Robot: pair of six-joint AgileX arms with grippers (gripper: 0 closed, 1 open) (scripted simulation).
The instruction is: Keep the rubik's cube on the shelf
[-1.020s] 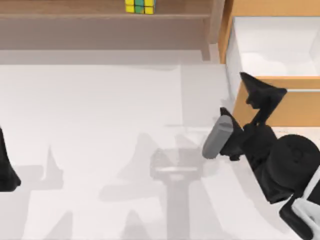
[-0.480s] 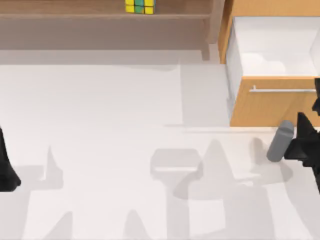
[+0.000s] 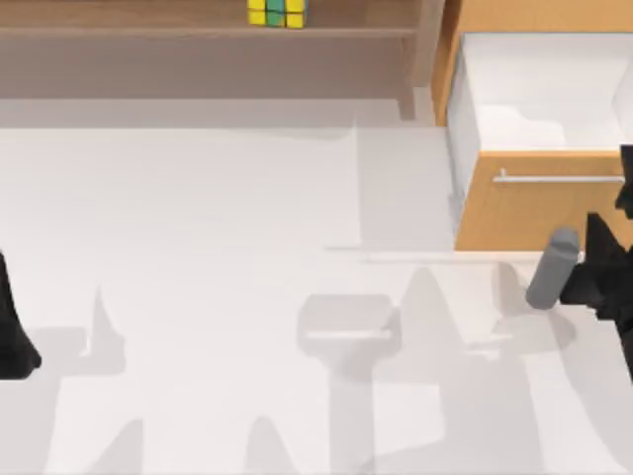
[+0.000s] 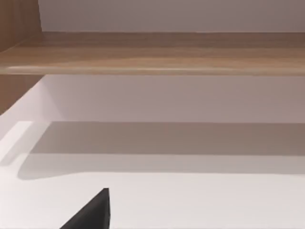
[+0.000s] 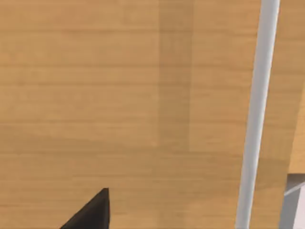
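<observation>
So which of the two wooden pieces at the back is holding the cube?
The long low shelf at the back left holds the rubik's cube on its light brown board. The orange-wood drawer on the right, with the silver bar handle, is open.

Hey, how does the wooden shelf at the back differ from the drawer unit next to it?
The shelf is a long, low, dull light-brown board with a grey-brown recess; the drawer is a shorter orange-wood box. The shelf carries the rubik's cube; the drawer stands pulled open, its white inside bare as far as the top view shows. The drawer has a silver bar handle; the shelf has an upright side post instead. Both are wooden and sit along the table's far edge.
</observation>
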